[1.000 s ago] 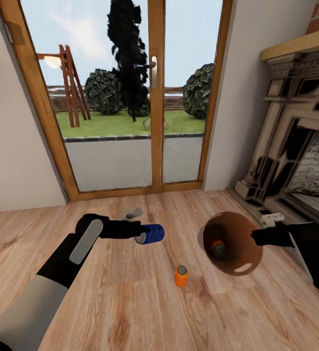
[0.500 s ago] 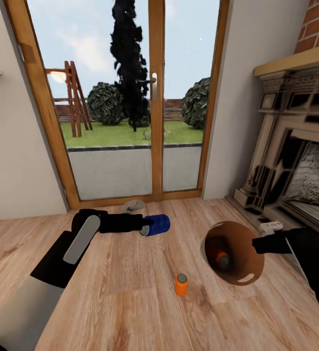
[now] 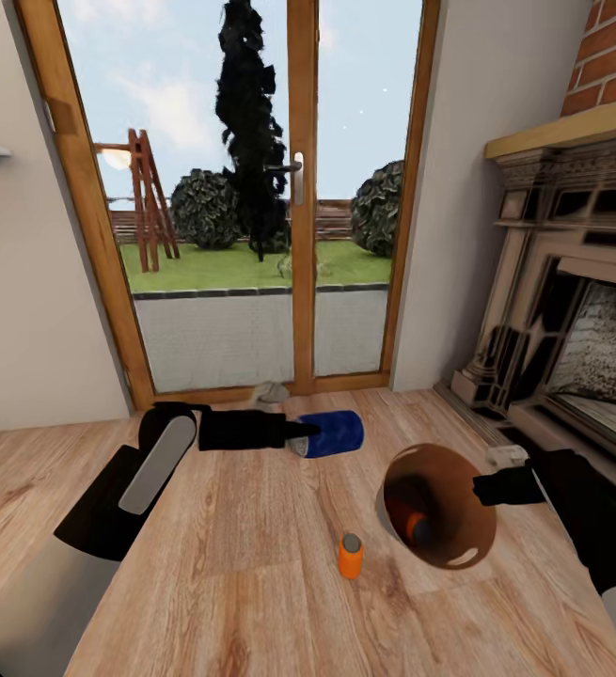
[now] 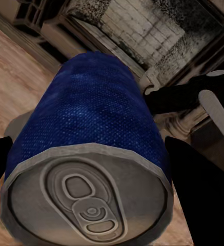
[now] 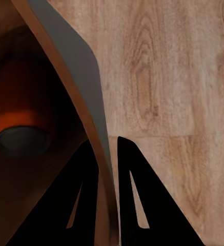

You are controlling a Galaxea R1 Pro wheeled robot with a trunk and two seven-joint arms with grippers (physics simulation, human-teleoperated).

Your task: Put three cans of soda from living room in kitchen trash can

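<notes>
One blue can, light, rigid and slick, sits clamped across its sides in the left tool near the tash can, whose thin rim the right tool pinches.

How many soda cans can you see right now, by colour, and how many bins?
Blue soda cans: 1, held in the left tool
Orange soda cans: 2, one on the floor, one inside the bin
Bins: 1
Total: 4
</notes>
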